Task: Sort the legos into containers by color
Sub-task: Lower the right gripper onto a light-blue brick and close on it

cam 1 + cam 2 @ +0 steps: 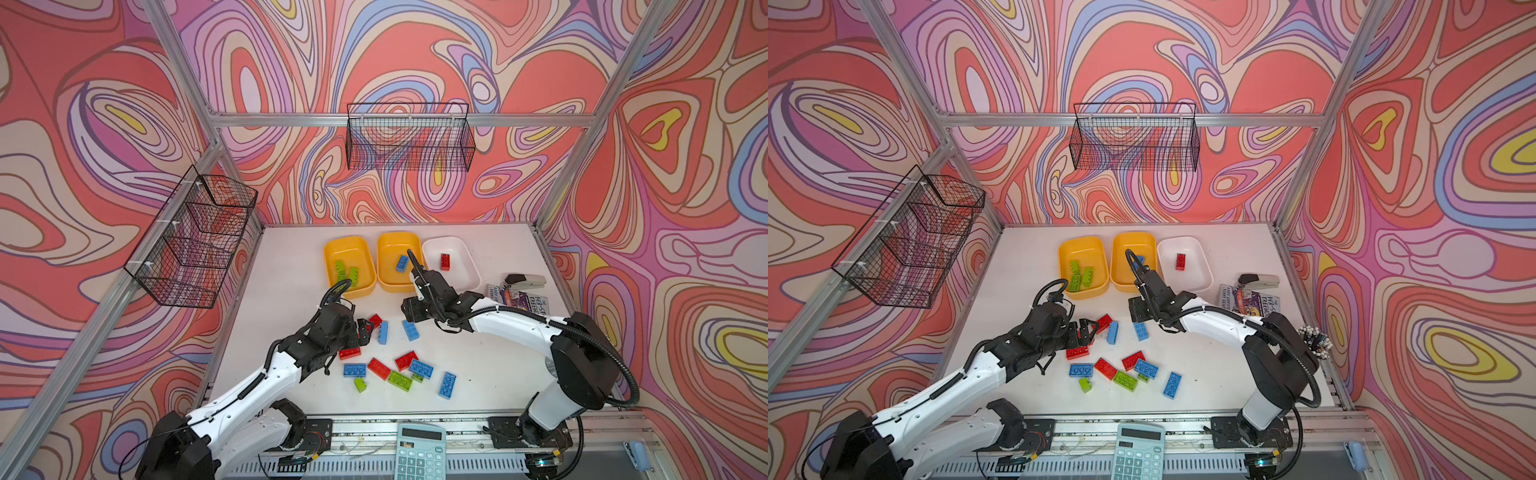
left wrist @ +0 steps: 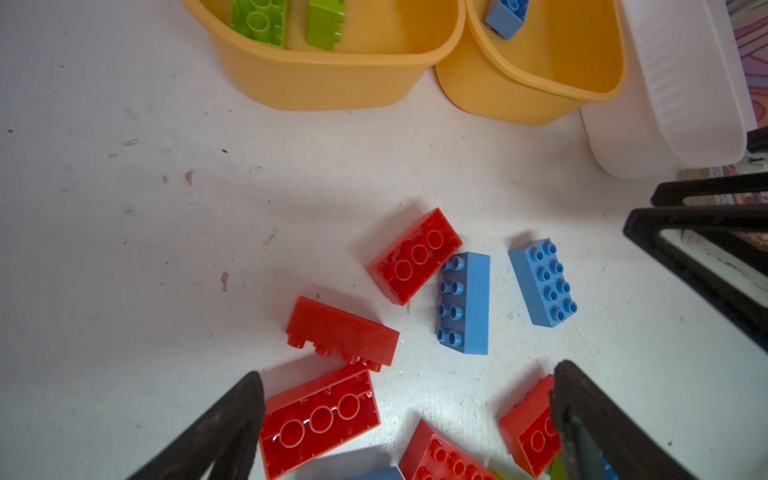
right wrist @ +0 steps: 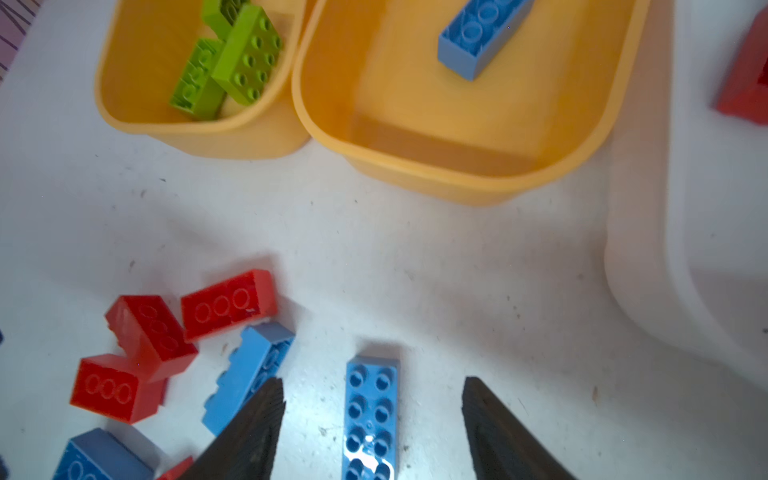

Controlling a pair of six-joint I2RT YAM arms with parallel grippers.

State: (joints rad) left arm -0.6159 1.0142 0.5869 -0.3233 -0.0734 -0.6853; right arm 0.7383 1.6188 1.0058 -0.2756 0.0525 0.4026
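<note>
Right tool [image 3: 372, 388] spread, flanking blue brick [image 3: 371, 415]; left tool [image 2: 409, 378] spread above red bricks [image 2: 320, 419]. Bare desk [image 3: 415, 270] strip before yellow tubs [image 3: 457, 183].

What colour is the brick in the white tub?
Red; the brick shows best in a top view.

Three tubs in a row at the back. Left tub [image 1: 1075, 249] holds green bricks [image 1: 1079, 274], middle tub [image 1: 1125, 275] a blue brick [image 1: 1140, 259] half behind a cable, white tub [image 1: 1196, 272] one red brick [image 1: 1180, 262]. Left gripper [image 1: 1086, 330] sits low at the loose bricks [image 1: 1125, 372]. Right gripper [image 1: 1138, 315] is over a stray blue [image 1: 1140, 331].
</note>
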